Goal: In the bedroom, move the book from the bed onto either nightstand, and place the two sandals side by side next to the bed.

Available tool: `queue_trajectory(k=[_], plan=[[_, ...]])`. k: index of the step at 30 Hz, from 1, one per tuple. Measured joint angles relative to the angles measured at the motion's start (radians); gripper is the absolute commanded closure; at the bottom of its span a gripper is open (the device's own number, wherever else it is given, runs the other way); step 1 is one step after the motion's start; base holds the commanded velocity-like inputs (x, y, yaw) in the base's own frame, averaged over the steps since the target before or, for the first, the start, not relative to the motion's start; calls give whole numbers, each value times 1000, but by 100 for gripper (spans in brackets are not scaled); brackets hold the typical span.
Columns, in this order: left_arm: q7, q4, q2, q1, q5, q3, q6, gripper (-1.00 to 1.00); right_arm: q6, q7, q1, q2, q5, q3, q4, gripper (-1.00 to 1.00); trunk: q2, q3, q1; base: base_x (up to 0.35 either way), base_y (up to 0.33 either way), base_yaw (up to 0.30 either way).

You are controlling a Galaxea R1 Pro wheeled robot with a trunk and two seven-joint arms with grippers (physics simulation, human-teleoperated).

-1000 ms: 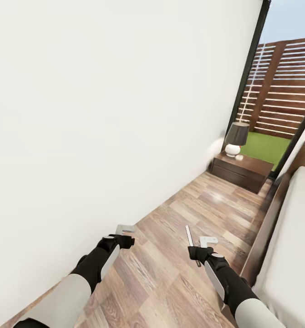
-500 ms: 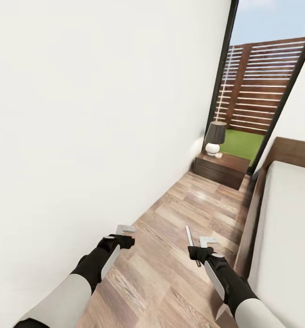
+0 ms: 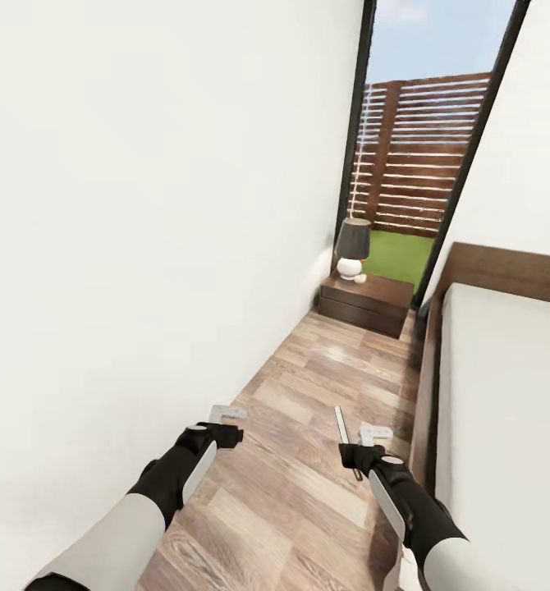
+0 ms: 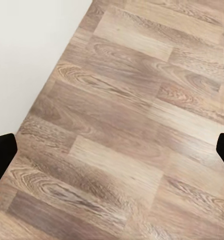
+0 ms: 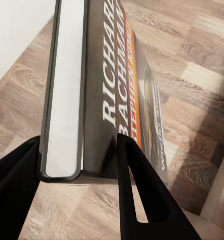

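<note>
Between right tool (image 5: 79, 165) fingers: book (image 5: 99, 85), probably clamped.

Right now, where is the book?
The book is clamped in the right gripper, held above the wood floor between the white wall and the bed, with the nightstand ahead.

Two slim arms with pale grey upper sleeves, matte black forearms and wrists, a light grey panel along each forearm, left gripper (image 3: 226, 413) and right gripper (image 3: 373, 432) of small silver-grey angular brackets, black wedge-shaped fingers (image 5: 137, 185) seen close up
</note>
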Motion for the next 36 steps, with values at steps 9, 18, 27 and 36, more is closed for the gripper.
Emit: queue_trajectory(k=[9, 18, 27, 36], plan=[[1, 0, 0, 0, 0, 0, 0, -100, 1, 0, 0, 0, 0, 0, 0, 100, 0, 0, 0, 269, 236, -283], [0, 0, 0, 0, -1, 0, 0, -100, 2, 0, 0, 0, 0, 0, 0, 100, 0, 0, 0, 284, 208, -283], [0, 0, 0, 0, -1, 0, 0, -100, 2, 0, 0, 0, 0, 0, 0, 100, 0, 0, 0, 315, 147, -283], [0, 0, 0, 0, -1, 0, 0, -100, 1, 0, 0, 0, 0, 0, 0, 100, 0, 0, 0, 317, 157, -283]])
